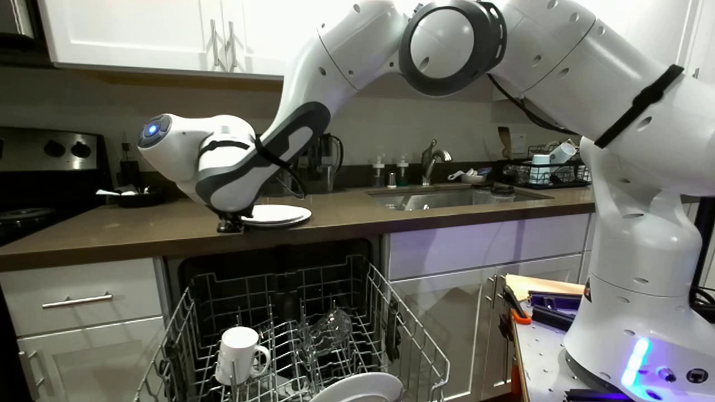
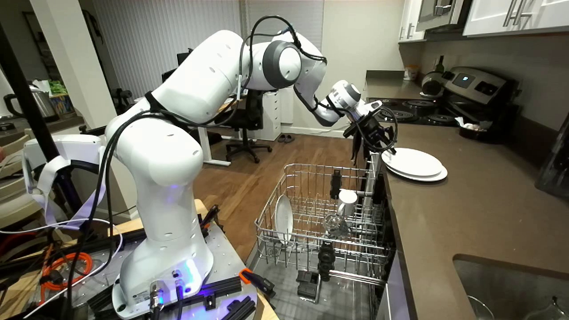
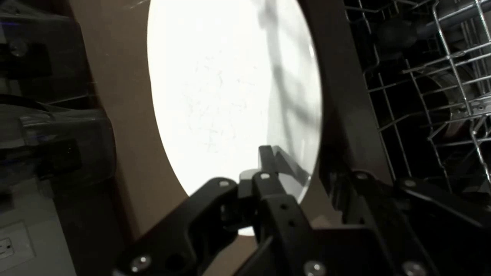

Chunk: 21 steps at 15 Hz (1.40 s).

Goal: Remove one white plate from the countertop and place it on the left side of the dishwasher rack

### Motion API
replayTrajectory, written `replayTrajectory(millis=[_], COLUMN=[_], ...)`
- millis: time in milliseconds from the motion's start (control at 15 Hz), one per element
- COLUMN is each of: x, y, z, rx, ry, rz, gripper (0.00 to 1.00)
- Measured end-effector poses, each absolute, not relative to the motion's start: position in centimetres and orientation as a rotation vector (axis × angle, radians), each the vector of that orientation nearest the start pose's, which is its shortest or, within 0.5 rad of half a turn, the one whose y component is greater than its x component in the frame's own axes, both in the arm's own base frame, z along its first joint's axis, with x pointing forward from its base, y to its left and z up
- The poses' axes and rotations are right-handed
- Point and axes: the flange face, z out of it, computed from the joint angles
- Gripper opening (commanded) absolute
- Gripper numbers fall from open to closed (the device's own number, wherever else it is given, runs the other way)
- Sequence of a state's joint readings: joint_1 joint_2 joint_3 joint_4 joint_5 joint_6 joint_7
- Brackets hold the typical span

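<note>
Two white plates lie stacked on the brown countertop (image 2: pixel 489 186) near its front edge. The upper white plate (image 2: pixel 413 162) sits slightly off-centre on the lower white plate (image 2: pixel 438 175); both also show in an exterior view (image 1: pixel 273 213). My gripper (image 3: pixel 297 165) is open at the near rim of the stack. In the wrist view one finger is over the plate's face and the other is outside the rim, on the dishwasher side. Whether either finger touches a plate cannot be told. The dishwasher rack (image 1: pixel 410 316) is pulled out below the counter edge.
In the rack are a white mug (image 1: pixel 234 357), a clear glass (image 1: pixel 333 326) and a white plate (image 2: pixel 283 218) standing upright. A sink (image 1: pixel 447 198) and faucet (image 1: pixel 430 162) lie along the counter. A stove (image 2: pixel 413 111) is at the counter's far end. A pitcher (image 1: pixel 329 159) stands behind the plates.
</note>
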<state>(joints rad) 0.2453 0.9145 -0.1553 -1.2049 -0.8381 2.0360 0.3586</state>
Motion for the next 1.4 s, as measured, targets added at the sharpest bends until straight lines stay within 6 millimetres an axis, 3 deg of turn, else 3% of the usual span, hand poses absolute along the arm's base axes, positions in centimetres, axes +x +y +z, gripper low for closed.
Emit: replayTrajectory(millis=[133,267,1400], x=[76.0,76.1,76.3], y=[6.0,5.9,6.0], z=[24.2,24.6,25.7], rx=[2.274,2.26,2.178], ry=[0.249,0.234,0.201], rz=[0.145,0.154,0.181], gripper=[0.05,0.08,0.06])
